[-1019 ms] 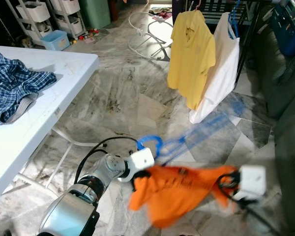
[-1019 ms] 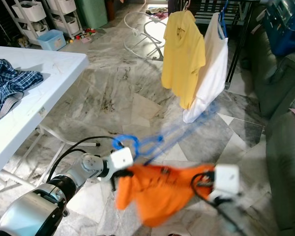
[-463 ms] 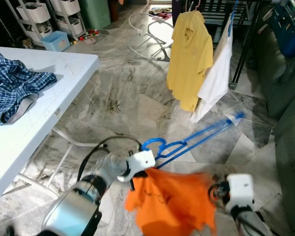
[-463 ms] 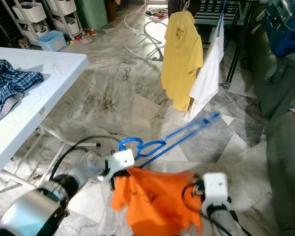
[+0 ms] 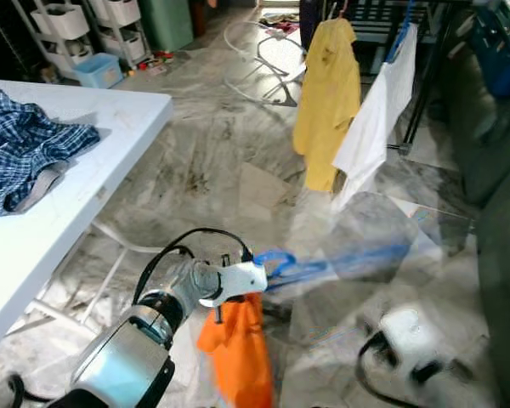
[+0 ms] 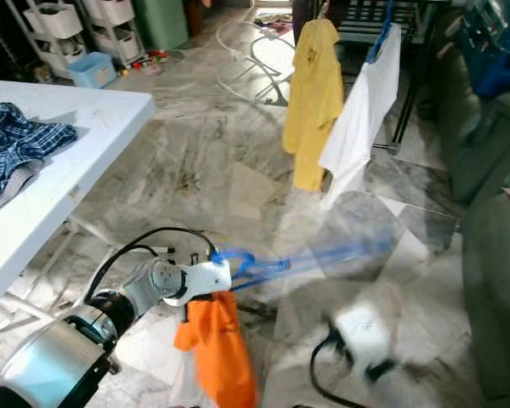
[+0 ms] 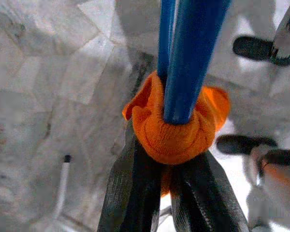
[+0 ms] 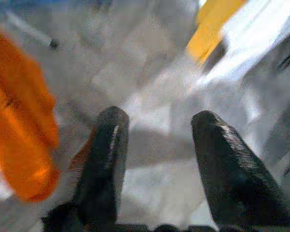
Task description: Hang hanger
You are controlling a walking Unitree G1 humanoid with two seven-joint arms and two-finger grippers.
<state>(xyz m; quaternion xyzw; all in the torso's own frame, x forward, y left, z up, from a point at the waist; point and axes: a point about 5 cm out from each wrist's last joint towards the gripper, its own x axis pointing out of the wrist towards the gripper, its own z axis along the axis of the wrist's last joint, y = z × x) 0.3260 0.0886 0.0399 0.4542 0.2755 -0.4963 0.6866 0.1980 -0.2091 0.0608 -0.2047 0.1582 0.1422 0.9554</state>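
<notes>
The blue hanger lies lengthwise across mid-frame, hook toward the left, blurred, an orange shirt drooping beneath. The left tool pinches both. The right tool gapes, holding nothing, lower right.

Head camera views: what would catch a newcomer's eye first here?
The orange shirt hanging low in front of the robot, bunched on a blue hanger that the left end effector grips at the collar. Beyond it, a yellow shirt and a white garment hang on the rack, and a plaid cloth lies on the white table to the left.
</notes>
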